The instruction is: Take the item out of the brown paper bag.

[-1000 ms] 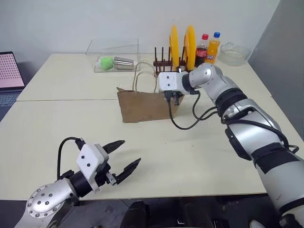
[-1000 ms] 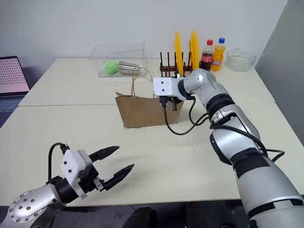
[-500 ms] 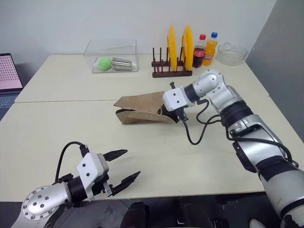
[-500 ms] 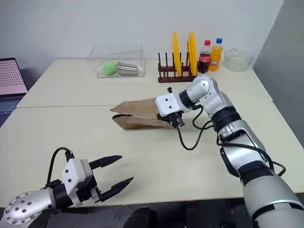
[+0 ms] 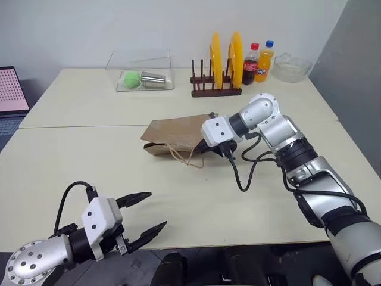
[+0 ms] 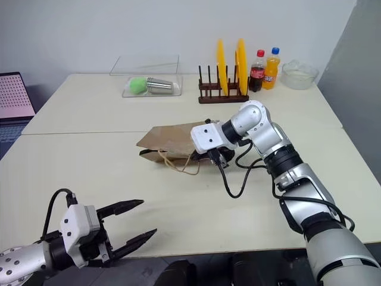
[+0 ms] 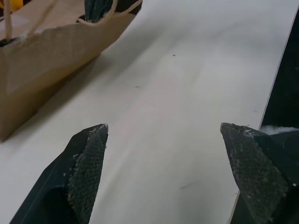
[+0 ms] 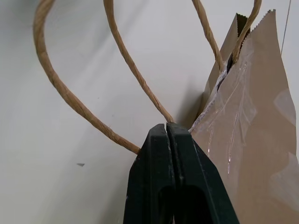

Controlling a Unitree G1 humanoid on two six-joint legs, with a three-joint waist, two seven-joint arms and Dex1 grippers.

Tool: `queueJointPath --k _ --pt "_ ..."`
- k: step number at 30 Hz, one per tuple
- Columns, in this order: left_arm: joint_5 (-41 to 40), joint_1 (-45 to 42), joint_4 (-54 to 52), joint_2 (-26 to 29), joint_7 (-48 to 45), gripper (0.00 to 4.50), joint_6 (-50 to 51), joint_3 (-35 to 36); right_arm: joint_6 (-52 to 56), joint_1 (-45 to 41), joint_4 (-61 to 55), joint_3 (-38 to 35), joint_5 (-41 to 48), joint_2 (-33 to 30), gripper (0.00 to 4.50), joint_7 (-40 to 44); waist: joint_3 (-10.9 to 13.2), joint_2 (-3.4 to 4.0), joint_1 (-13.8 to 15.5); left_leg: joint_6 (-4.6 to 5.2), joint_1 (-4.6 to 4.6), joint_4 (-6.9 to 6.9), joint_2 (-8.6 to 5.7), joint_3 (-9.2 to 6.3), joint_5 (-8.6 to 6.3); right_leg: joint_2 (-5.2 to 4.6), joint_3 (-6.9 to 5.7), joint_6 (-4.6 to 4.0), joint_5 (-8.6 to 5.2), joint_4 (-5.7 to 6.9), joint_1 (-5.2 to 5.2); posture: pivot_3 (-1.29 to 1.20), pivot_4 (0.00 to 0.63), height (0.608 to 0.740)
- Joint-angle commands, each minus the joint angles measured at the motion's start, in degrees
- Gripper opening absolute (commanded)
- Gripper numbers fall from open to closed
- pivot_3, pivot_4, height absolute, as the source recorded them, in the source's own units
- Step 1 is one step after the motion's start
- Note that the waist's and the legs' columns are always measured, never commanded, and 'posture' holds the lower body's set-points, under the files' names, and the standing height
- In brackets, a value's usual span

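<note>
Lying flat now, creased brown paper bag [image 5: 175, 134], upright earlier; my right gripper [image 5: 215, 148] pinched shut at its mouth, cord handles beside; left gripper [image 5: 143, 213] spread wide, empty.

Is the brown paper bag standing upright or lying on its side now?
Lying on its side. The brown paper bag rests flat on the table, its cord handles trailing on the tabletop.

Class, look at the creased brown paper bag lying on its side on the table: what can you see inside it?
The brown paper bag lies flattened, its cord handles trailing at the mouth. The opening shows only a dark slit; whatever is inside is covered by the paper.
</note>
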Motion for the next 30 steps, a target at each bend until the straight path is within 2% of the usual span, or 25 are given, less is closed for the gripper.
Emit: queueJointPath --k 1,4,11,19,25,28,30 --pt "-2.3 0.3 -0.8 -0.6 0.7 4.05 -0.4 2.5 2.0 0.1 -3.6 -0.5 2.0 -1.1 0.05 2.5 0.0 0.00 0.0 0.00 0.00 0.00 0.00 0.00 0.00 0.00 0.00 0.00 0.00 0.00 0.00 0.00 0.150 0.740" --pt "-2.5 1.5 -0.1 -0.7 -0.2 4.05 -1.3 3.5 2.3 0.6 -4.4 0.3 2.1 -1.9 0.05 3.4 0.0 0.00 0.0 0.00 0.00 0.00 0.00 0.00 0.00 0.00 0.00 0.01 0.00 -0.01 0.00 0.00 0.150 0.740" --pt "3.6 8.0 0.2 -2.3 -3.7 4.05 -10.2 2.0 3.8 1.6 -7.5 1.2 4.3 -3.4 0.05 6.5 0.0 0.00 0.1 0.00 -0.01 -0.04 0.00 0.00 0.00 0.00 -0.01 -0.02 -0.04 -0.05 -0.01 0.00 0.150 0.740" --pt "5.4 8.1 0.6 -4.2 -1.8 4.05 -11.5 0.0 5.1 5.3 -14.0 1.9 6.8 -7.6 0.05 5.9 0.0 0.01 0.2 0.01 -0.04 -0.04 0.00 -0.01 -0.01 -0.01 -0.03 0.26 -0.20 -0.14 0.01 0.00 0.150 0.740" --pt "5.2 4.3 2.1 -2.9 -2.0 4.05 -11.6 0.2 9.6 7.0 -19.8 -3.2 12.7 -8.0 0.05 1.6 0.0 0.03 0.2 0.01 -0.03 -0.11 0.01 -0.03 -0.01 0.00 -0.06 0.27 -0.21 -0.13 -0.01 0.00 0.150 0.740" --pt "6.4 -1.2 5.2 -1.1 -1.5 4.05 -11.6 0.0 15.3 12.6 -28.4 -6.5 16.2 -9.4 0.05 -2.2 0.0 0.01 0.6 0.01 -0.05 -0.14 0.01 -0.10 -0.01 0.00 -0.09 0.27 -0.21 -0.16 0.00 0.00 0.150 0.740" --pt "7.6 -5.9 8.7 1.2 -2.5 4.21 -12.2 -0.9 21.5 18.4 -36.3 -8.6 18.1 -10.5 0.02 -6.5 0.0 0.00 1.1 0.00 -0.06 -0.16 -0.01 -0.19 -0.01 0.00 -0.14 0.28 -0.21 -0.22 0.04 0.00 0.150 0.740"
